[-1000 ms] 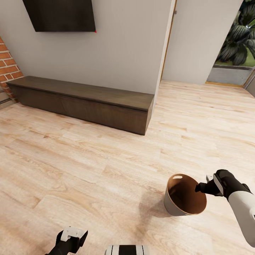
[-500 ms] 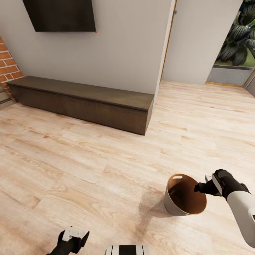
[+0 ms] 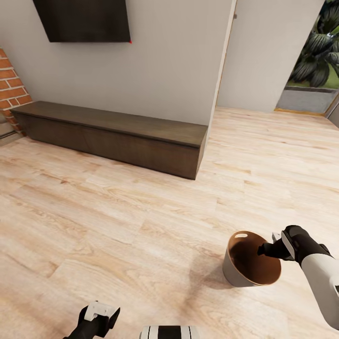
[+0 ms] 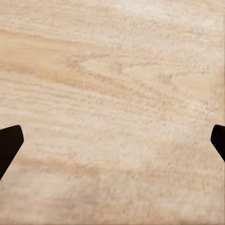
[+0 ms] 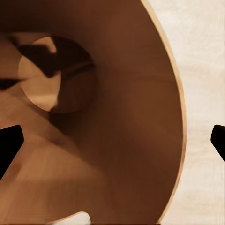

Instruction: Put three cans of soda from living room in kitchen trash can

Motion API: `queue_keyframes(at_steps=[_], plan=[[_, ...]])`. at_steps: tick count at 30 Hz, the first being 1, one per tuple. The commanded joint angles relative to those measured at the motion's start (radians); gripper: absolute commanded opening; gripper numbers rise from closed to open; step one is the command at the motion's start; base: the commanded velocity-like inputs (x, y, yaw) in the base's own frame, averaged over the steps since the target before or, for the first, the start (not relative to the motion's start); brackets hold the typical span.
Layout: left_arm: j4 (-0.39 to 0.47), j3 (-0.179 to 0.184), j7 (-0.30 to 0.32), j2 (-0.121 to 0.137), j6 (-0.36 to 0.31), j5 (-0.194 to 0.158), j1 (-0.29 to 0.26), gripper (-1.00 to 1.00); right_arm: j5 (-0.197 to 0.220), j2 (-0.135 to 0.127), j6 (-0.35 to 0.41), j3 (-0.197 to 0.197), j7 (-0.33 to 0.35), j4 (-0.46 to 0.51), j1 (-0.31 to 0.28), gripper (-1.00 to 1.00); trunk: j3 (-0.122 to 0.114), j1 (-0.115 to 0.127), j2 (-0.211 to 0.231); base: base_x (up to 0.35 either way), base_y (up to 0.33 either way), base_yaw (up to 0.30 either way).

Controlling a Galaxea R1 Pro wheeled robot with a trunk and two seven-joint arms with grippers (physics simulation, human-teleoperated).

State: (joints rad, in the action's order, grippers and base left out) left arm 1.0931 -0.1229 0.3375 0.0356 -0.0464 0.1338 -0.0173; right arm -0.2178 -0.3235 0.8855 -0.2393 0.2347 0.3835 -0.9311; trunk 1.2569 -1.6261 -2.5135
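Trash can, a grey tapered bucket with brown-orange inside (image 3: 248,266), sits lower right on the wood plank floor (image 3: 117,212). We judge it light, stiff; take the rim. Right gripper (image 3: 264,249) seems clamped there. Left gripper (image 4: 112,145): spread, empty.

Television (image 3: 82,20) cut off at top

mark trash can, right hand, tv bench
trash can (image 3: 234,274): head view, grey outer wall.
right hand (image 3: 263,250): head view, dark fingertips at the can's rim.
TV bench (image 3: 113,123): head view, dark wooden top.
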Motion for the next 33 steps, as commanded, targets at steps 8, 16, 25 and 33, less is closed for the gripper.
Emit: queue_keyframes(at_steps=[8, 16, 25, 33], plan=[[0.000, 0.001, 0.000, 0.000, 0.000, 0.000, 0.000, 1.00, 0.000, 0.000, 0.000, 0.000, 0.000, 0.001, 0.000, 1.00, 0.000, 0.000, 0.000, 0.000, 0.037, 0.000], [-0.001, 0.002, 0.000, 0.000, 0.001, 0.000, 0.000, 1.00, 0.000, 0.001, 0.000, 0.001, 0.000, 0.001, 0.000, 1.00, 0.000, 0.000, 0.000, 0.000, 0.007, 0.000], [-0.001, 0.002, -0.001, 0.000, 0.000, 0.002, -0.001, 1.00, 0.000, 0.004, 0.000, 0.002, 0.000, 0.002, 0.000, 1.00, 0.000, 0.000, 0.000, -0.001, -0.056, 0.000], [-0.001, 0.002, -0.001, 0.000, 0.006, 0.000, 0.000, 1.00, 0.000, 0.004, 0.000, 0.002, 0.000, 0.002, 0.000, 1.00, 0.000, 0.000, 0.000, -0.015, -0.133, 0.000]])
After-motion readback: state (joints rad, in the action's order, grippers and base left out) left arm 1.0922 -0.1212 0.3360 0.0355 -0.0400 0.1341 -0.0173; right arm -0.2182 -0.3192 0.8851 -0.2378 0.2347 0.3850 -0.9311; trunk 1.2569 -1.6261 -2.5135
